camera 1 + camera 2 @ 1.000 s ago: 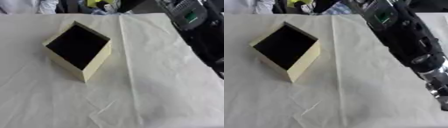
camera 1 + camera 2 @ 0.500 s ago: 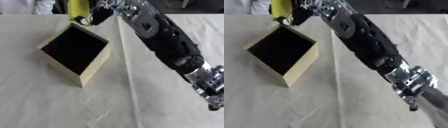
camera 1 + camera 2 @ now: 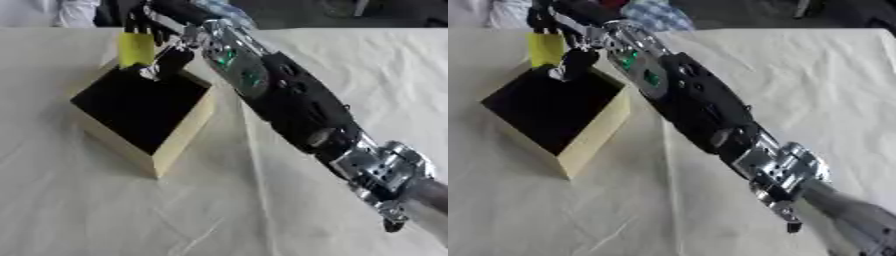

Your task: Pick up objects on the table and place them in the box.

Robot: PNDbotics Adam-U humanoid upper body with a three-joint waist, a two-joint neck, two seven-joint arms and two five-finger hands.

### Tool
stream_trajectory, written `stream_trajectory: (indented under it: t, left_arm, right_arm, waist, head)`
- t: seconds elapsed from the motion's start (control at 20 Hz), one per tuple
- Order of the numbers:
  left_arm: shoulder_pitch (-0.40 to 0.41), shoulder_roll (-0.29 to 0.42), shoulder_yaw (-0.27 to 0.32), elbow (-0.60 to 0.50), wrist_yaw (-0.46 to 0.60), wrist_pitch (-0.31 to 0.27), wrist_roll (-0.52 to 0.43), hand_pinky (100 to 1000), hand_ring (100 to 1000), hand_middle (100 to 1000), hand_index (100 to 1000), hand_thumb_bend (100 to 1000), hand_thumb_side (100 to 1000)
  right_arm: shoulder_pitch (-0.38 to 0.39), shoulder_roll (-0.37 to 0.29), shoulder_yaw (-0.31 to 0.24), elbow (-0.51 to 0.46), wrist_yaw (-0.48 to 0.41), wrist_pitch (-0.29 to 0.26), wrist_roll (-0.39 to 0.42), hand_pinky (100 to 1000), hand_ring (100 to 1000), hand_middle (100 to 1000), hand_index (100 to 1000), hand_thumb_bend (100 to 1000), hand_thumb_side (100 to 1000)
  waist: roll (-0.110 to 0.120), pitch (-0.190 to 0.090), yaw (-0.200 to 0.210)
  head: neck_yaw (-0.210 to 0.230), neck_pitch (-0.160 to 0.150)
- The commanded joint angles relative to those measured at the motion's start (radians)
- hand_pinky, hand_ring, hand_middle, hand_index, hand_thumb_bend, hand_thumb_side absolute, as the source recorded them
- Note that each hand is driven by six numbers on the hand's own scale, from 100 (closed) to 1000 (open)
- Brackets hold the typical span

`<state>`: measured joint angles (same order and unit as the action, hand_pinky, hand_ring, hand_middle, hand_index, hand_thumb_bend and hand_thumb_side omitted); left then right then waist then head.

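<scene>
An open cream box (image 3: 179, 137) with a dark inside stands on the table, turned corner-on to me. My right arm stretches from the lower right across to its far corner. There my right hand (image 3: 156, 27) is shut on a yellow block (image 3: 136, 49), which hangs upright just above the box's far rim. The left hand shows in neither view.
A wrinkled white cloth (image 3: 96, 210) covers the table. My right forearm (image 3: 289, 100) lies diagonally over the cloth right of the box. People's clothing and a patterned cloth (image 3: 658, 17) show past the table's far edge.
The right arm swung in from the right edge and reached over to the box's far corner with the yellow block. The camera has barely shifted, so the box sits much the same in view.
</scene>
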<state>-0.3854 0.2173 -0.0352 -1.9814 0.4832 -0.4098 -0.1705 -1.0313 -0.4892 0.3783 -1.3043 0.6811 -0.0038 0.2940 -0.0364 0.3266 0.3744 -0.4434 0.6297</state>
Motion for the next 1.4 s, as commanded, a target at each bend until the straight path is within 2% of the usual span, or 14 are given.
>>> stream_trajectory:
  t: [0.05, 0.4, 0.5, 0.55, 0.6, 0.7, 0.8, 1.0, 1.25, 1.4]
  left_arm:
    - [0.001, 0.013, 0.001, -0.019, -0.003, 0.000, -0.005, 723, 842, 874, 665, 100, 682]
    - [0.016, 0.017, 0.001, -0.019, -0.012, 0.008, -0.003, 722, 844, 876, 664, 100, 685]
    - [0.017, 0.017, 0.001, -0.019, -0.014, 0.012, -0.002, 722, 845, 878, 663, 100, 687]
    - [0.018, 0.017, 0.001, -0.019, -0.015, 0.013, -0.002, 722, 845, 878, 663, 100, 687]
    - [0.018, 0.017, 0.001, -0.019, -0.017, 0.014, -0.002, 722, 845, 878, 663, 100, 688]
    - [0.019, 0.016, 0.001, -0.019, -0.018, 0.015, -0.002, 722, 845, 879, 663, 100, 688]
    - [0.019, 0.016, 0.000, -0.019, -0.020, 0.016, -0.002, 722, 846, 879, 663, 100, 689]
    - [0.020, 0.015, 0.000, -0.019, -0.022, 0.019, -0.003, 722, 846, 880, 662, 100, 689]
    - [0.021, 0.015, -0.001, -0.019, -0.024, 0.021, -0.003, 722, 847, 881, 662, 100, 689]
    - [0.023, 0.015, -0.001, -0.019, -0.026, 0.024, -0.003, 723, 849, 883, 662, 100, 692]
  right_arm:
    - [-0.004, -0.027, 0.012, -0.049, 0.037, -0.021, 0.025, 499, 472, 342, 477, 100, 100]
    - [0.026, -0.045, 0.036, -0.109, 0.059, -0.026, 0.091, 539, 500, 370, 498, 111, 100]
    - [0.027, -0.047, 0.037, -0.112, 0.063, -0.026, 0.099, 581, 545, 423, 549, 218, 100]
    - [0.027, -0.047, 0.038, -0.113, 0.066, -0.028, 0.105, 605, 576, 462, 588, 273, 134]
    - [0.029, -0.047, 0.040, -0.114, 0.069, -0.034, 0.116, 643, 628, 517, 647, 327, 207]
    - [0.030, -0.047, 0.042, -0.115, 0.078, -0.049, 0.148, 690, 718, 600, 723, 375, 296]
    - [0.031, -0.045, 0.040, -0.118, 0.092, -0.061, 0.181, 719, 763, 649, 761, 390, 351]
    - [0.034, -0.044, 0.036, -0.126, 0.107, -0.072, 0.218, 724, 763, 648, 757, 392, 361]
    - [0.035, -0.043, 0.035, -0.134, 0.111, -0.075, 0.225, 721, 758, 643, 753, 388, 359]
    - [0.035, -0.044, 0.033, -0.140, 0.118, -0.074, 0.230, 740, 786, 683, 781, 395, 398]
  waist:
    - [0.006, -0.023, -0.006]
    - [0.008, -0.032, -0.022]
    - [0.008, -0.032, -0.024]
    - [0.007, -0.032, -0.024]
    - [0.007, -0.032, -0.024]
    - [0.006, -0.031, -0.024]
    - [0.006, -0.030, -0.025]
    - [0.006, -0.030, -0.027]
    - [0.007, -0.031, -0.028]
    - [0.007, -0.031, -0.029]
  head:
    - [0.008, -0.002]
    - [0.022, 0.012]
    - [0.021, 0.011]
    - [0.021, 0.011]
    - [0.021, 0.012]
    - [0.020, 0.014]
    - [0.019, 0.016]
    - [0.020, 0.017]
    - [0.019, 0.017]
    - [0.018, 0.017]
